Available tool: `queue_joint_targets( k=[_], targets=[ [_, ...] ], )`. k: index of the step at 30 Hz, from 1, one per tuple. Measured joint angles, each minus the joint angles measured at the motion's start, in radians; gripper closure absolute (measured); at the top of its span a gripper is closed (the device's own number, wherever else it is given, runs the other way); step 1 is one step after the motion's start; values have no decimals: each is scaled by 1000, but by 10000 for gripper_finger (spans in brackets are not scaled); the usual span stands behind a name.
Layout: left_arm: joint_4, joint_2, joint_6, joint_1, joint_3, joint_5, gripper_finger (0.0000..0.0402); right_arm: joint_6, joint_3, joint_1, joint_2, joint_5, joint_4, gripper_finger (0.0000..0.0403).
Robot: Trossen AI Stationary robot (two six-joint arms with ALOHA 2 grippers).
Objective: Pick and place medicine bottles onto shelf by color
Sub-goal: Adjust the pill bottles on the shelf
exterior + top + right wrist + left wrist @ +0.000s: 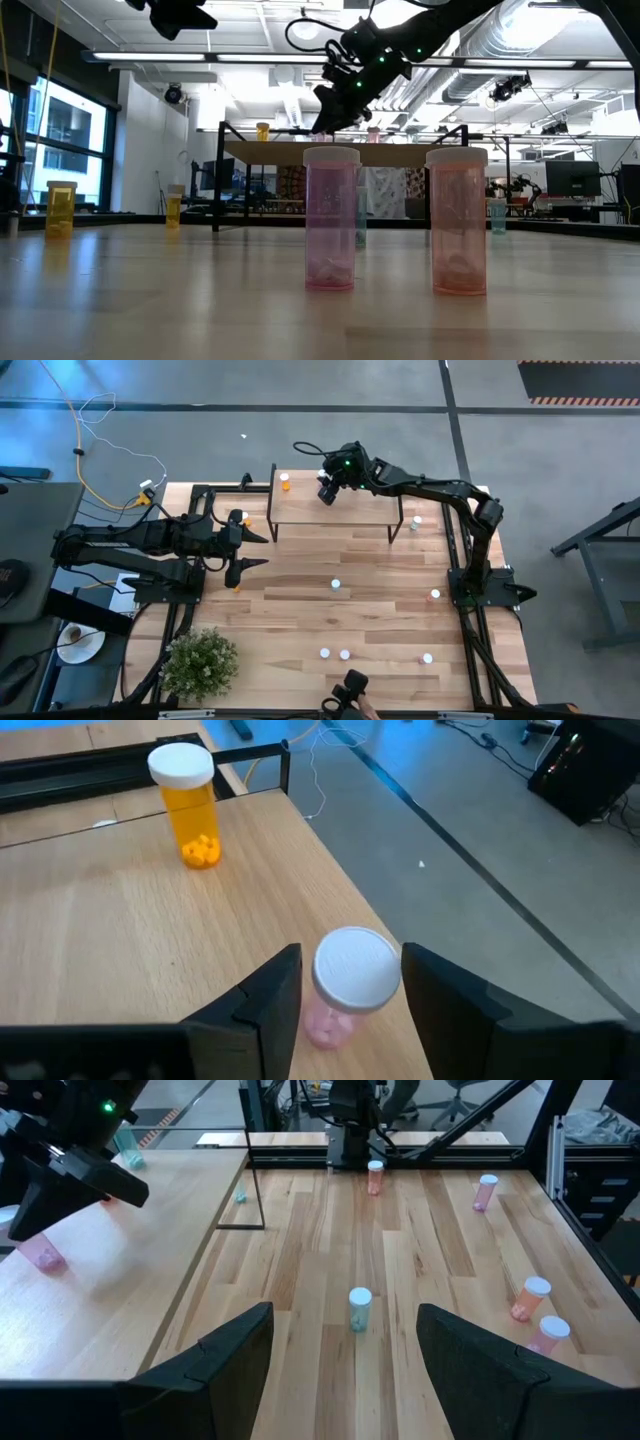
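Observation:
The light-wood shelf (350,510) stands at the table's far side. An orange bottle (190,805) stands upright on its left part. A pink bottle (345,990) with a white cap stands on the shelf near its far edge. My right gripper (327,490) is open above this bottle, one finger on each side of the cap (357,968), with a gap showing. In the left wrist view the pink bottle (40,1258) stands below the right gripper (75,1180). My left gripper (255,550) is open and empty left of the shelf. A pale green bottle (359,1308) stands on the table ahead of it.
Several bottles stand scattered on the tabletop: pink ones (345,655) near the near edge, others (435,595) at the right, orange ones (237,588) by my left arm. A potted plant (200,660) stands at the near left corner. The shelf's black legs (250,1180) stand on the table.

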Motion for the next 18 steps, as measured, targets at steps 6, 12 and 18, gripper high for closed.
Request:
queue_joint_targets(
  k=[6,12,18],
  targets=[
    [0,0,0,0,0,0,165,29,0,-4,0,0,1,237],
    [0,0,0,0,0,0,165,47,0,-8,0,0,18,237],
    [0,0,0,0,0,0,165,47,0,-8,-1,0,23,237]
  ],
)
